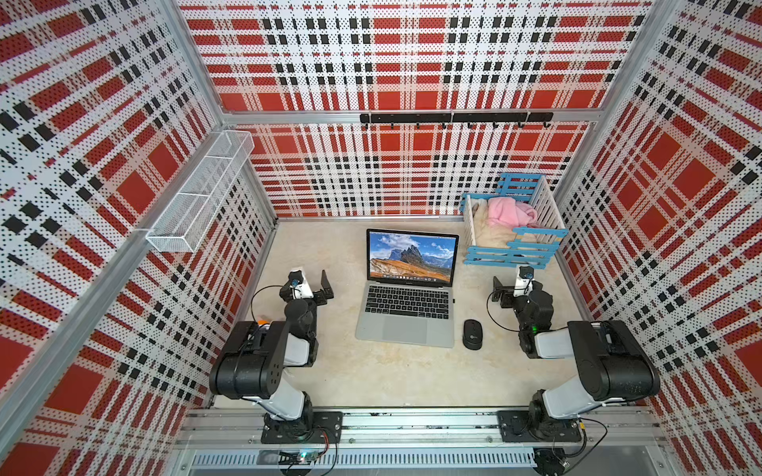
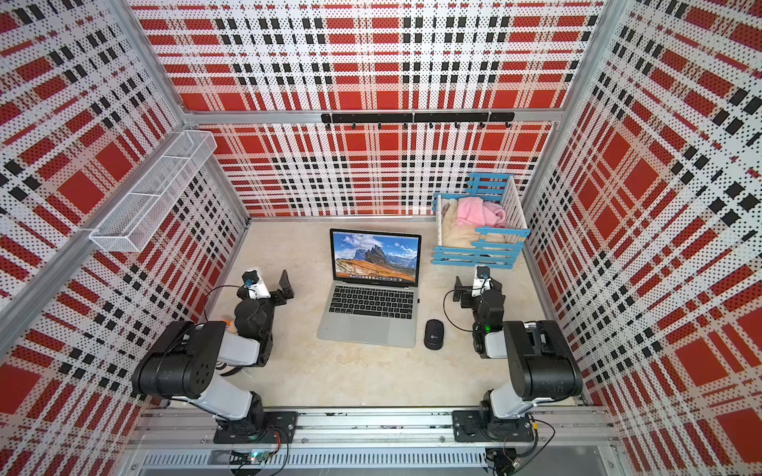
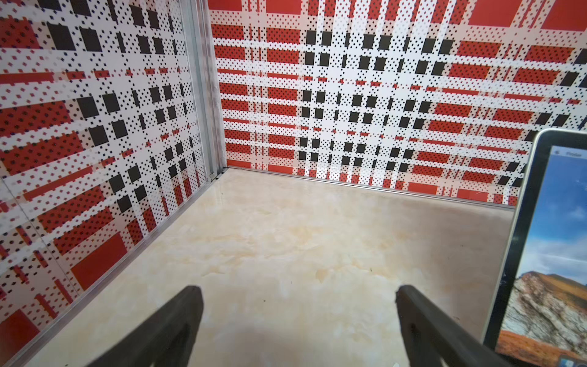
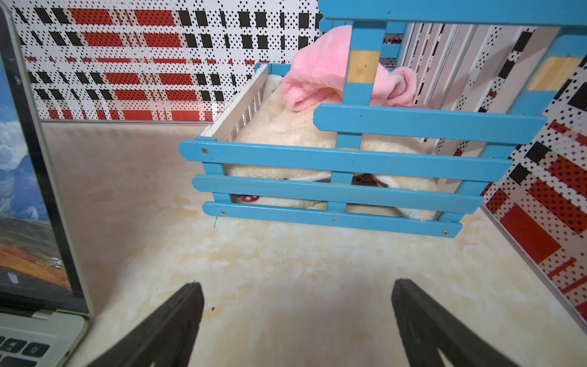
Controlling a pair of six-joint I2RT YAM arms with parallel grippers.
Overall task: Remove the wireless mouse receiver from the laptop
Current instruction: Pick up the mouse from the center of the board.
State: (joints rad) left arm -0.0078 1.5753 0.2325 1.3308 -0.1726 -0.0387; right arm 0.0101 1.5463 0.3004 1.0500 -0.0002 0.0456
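The laptop (image 1: 406,329) (image 2: 367,329) stands open mid-table, its mountain wallpaper lit. The wireless mouse receiver (image 1: 453,301) (image 2: 418,300) shows in both top views as a tiny dark stub on the laptop's right edge, level with the keyboard. My left gripper (image 1: 309,280) (image 3: 297,292) hangs open over bare table left of the laptop screen (image 3: 556,254), holding nothing. Right of the laptop (image 4: 28,190), my right gripper (image 1: 517,280) (image 4: 295,287) is open and empty, pointing toward the back. Neither wrist view shows the receiver.
A black oval mouse (image 1: 472,334) (image 2: 433,334) lies right of the trackpad. A blue-and-white slatted crib (image 1: 511,247) (image 4: 343,159) with cream and pink blankets fills the back right corner. A wire basket (image 1: 198,193) hangs on the left wall and a hook rail (image 1: 453,118) on the back wall.
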